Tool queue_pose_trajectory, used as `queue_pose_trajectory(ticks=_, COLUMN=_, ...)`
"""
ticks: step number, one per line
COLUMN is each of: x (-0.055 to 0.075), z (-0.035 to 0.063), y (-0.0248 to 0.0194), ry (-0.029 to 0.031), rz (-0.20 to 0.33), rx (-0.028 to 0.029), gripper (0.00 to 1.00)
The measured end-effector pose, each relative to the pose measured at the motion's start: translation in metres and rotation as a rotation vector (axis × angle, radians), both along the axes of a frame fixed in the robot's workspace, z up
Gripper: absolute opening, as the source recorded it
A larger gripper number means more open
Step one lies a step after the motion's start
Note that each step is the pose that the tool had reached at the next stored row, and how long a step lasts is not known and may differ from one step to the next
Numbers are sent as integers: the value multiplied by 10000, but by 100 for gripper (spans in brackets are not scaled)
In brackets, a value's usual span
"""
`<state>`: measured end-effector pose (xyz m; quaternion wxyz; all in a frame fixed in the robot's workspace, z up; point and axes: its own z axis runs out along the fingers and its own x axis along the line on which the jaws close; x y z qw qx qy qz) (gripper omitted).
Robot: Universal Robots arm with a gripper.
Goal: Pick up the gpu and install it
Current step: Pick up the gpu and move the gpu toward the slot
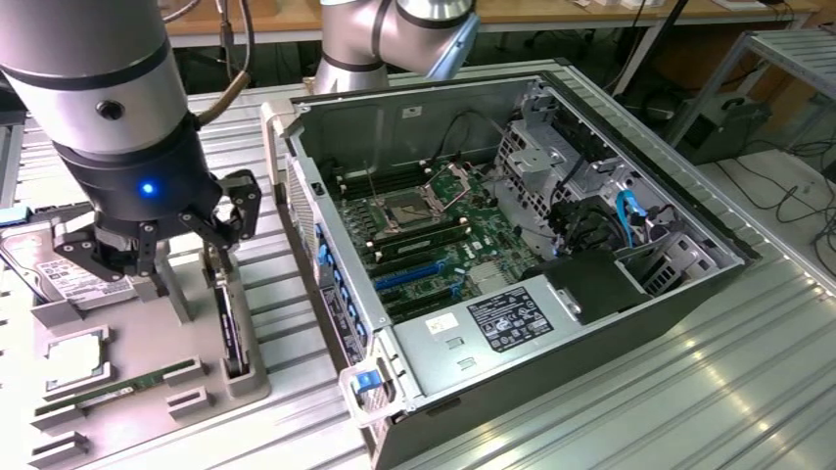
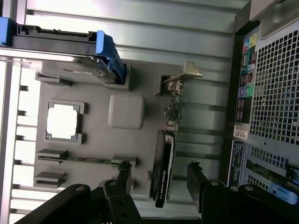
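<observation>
The gpu [image 1: 231, 328] stands on its long edge in a slot of the grey parts tray [image 1: 137, 416], at the exterior view's left beside the open computer case [image 1: 614, 323]. In the wrist view the gpu [image 2: 165, 161] is seen edge-on, black face and green board, with its silver bracket [image 2: 184, 74] at the far end. My gripper [image 1: 196, 279] hangs well above the tray over the card's near end. It is open, and its two black fingers [image 2: 124, 175] straddle the card without touching it, so the gripper [image 2: 160, 176] holds nothing.
On the tray [image 2: 93, 140] lie a hard drive [image 1: 53, 269] in a blue caddy [image 2: 110, 51], a CPU [image 1: 76, 354] and a RAM stick [image 1: 124, 382]. Inside the case the motherboard [image 1: 438, 230] shows blue slots [image 1: 411, 276]. The case's rear wall [image 2: 273, 93] stands close beside the card.
</observation>
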<state>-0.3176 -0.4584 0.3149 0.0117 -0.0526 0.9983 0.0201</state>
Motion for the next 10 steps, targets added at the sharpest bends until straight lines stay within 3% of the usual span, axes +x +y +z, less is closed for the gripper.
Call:
queue_pose_trajectory(ticks=2, x=48, z=-38, y=-25, ry=0, rz=0, rx=-1, gripper=60)
queue_pose_trajectory(ticks=7, x=188, z=-131, y=-27, ry=-2, rz=-56, rx=2, gripper=60)
queue_pose_trajectory(ticks=10, x=188, z=-194, y=-27, ry=0, rz=-615, rx=0, gripper=60)
